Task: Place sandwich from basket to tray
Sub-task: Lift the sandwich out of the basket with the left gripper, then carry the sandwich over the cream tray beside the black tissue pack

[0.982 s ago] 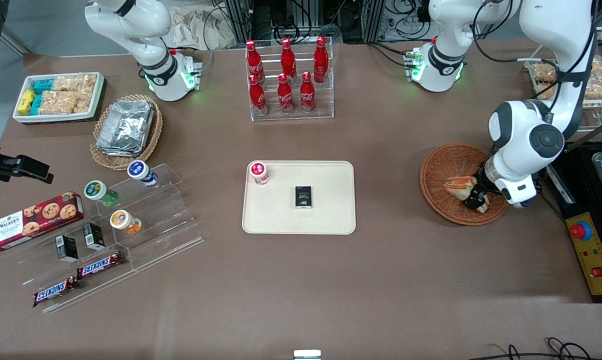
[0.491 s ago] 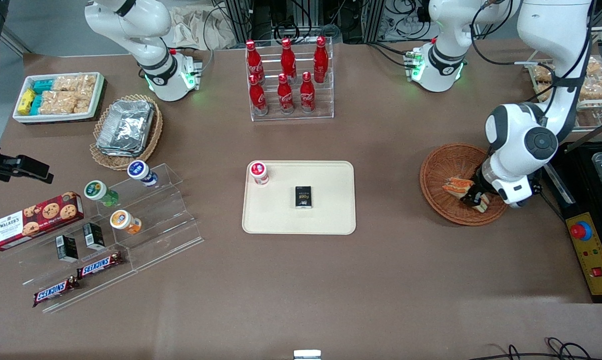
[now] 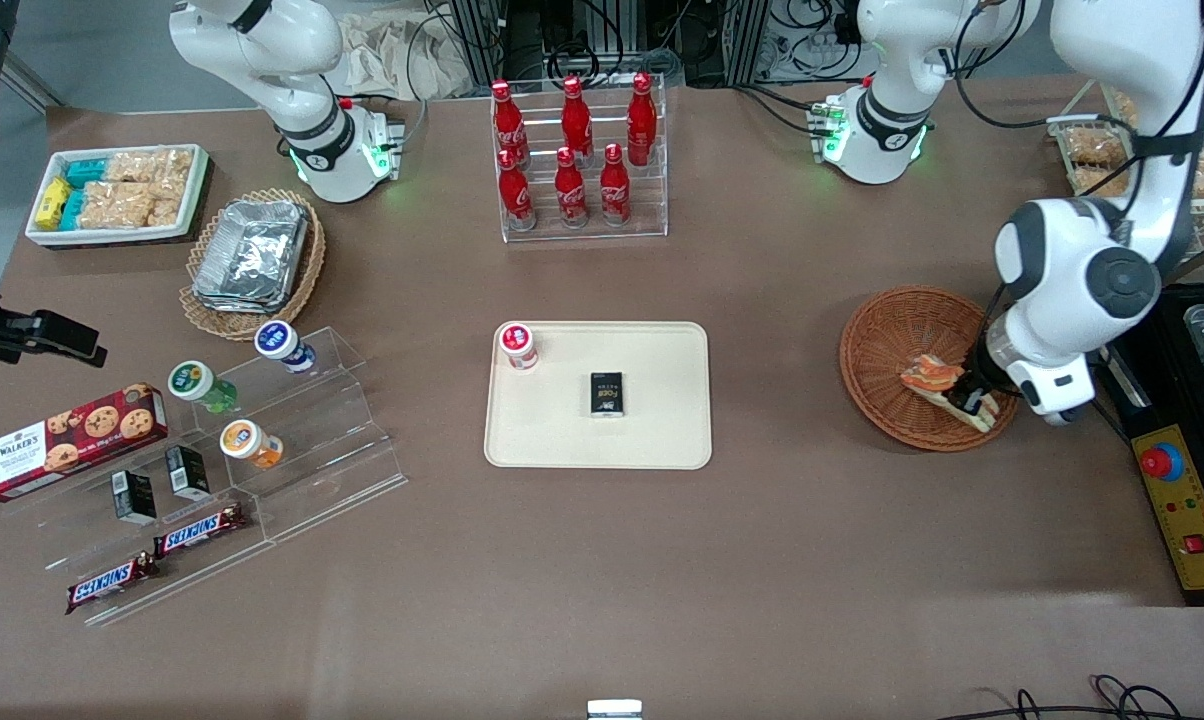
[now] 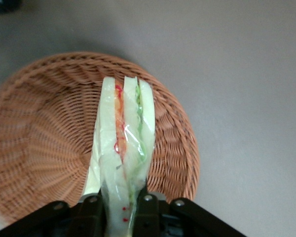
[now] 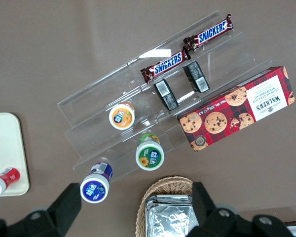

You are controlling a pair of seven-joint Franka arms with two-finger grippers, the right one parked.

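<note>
My pincer (image 4: 119, 206) holds the wrapped triangle sandwich (image 4: 122, 158) tight, just above the round brown wicker basket (image 4: 37, 148).

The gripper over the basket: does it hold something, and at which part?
The gripper holds the sandwich, its fingers pinching the two bread faces at one end, above the basket.

Brown matte table (image 3: 782, 560) (evenly lit), black cables (image 3: 1082, 700) at near edge, grey floor (image 3: 82, 50)
</note>
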